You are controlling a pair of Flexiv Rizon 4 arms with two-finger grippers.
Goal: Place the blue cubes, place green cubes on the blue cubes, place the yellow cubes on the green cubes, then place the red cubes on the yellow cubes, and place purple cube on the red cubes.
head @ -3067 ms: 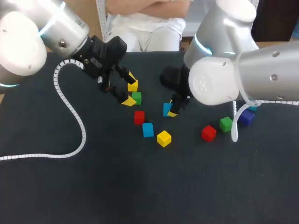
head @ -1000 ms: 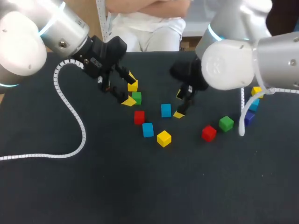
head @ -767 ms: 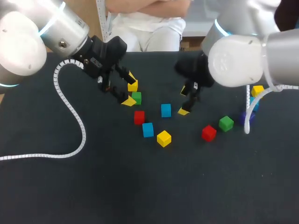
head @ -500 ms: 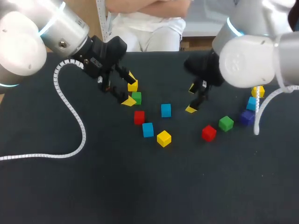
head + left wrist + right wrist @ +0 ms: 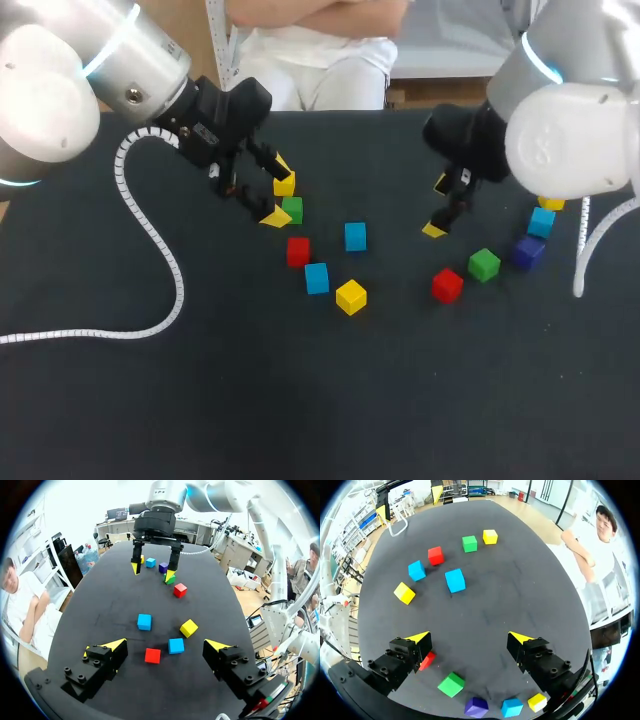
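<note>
The near yellow cube (image 5: 351, 296) sits closest on the black table (image 5: 150, 400). The near blue cube (image 5: 317, 278) is just beside it on the left, and the left red cube (image 5: 297, 251) is just behind that one. Over on the right, the right red cube (image 5: 447, 285) and the right green cube (image 5: 484, 265) lie near each other, with the purple cube (image 5: 527, 251) a little beyond them.

Farther back, the middle blue cube (image 5: 355, 236) stands alone between the two arms. To its right, the right gripper (image 5: 439, 208) hangs over bare table with its fingers spread wide and nothing between them. Behind the purple cube are the right blue cube (image 5: 541, 222) and then the right yellow cube (image 5: 550, 203), which is partly hidden by the right arm (image 5: 575, 140).

On the left side, the left gripper (image 5: 278, 191) also has its fingers spread and holds nothing. The left green cube (image 5: 292, 210) and the left yellow cube (image 5: 284, 184) show up beside its tips in the picture, but I cannot tell whether they touch them or how far below they lie. Every cube rests on the table itself.
</note>
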